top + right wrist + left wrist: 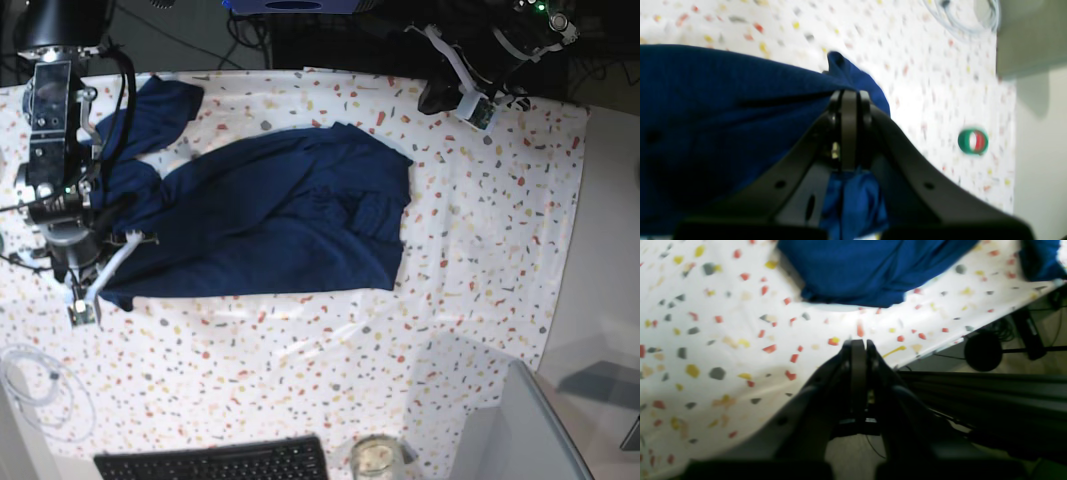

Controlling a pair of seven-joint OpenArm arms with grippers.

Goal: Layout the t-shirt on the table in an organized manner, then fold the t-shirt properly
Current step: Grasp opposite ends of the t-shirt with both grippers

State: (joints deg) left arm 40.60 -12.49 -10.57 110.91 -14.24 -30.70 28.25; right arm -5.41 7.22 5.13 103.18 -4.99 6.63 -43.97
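Note:
The dark navy t-shirt [270,220] lies spread and wrinkled across the middle and left of the speckled table [480,250], with one sleeve bunched at the far left corner. My right gripper [850,95] is shut on a fold of the t-shirt [723,126] at its near-left edge, and fabric hangs under the fingers. My left gripper [858,342] is shut with nothing between its fingers. It hovers over the bare table [706,340] near the table's edge, a short way from the t-shirt [870,270] ahead of it.
A black keyboard [215,462] and a glass jar [375,458] sit at the front edge. A coiled pale cable [45,390] lies front left. A green tape ring [973,141] rests on the cloth right of my right gripper. A grey bin [520,430] stands front right.

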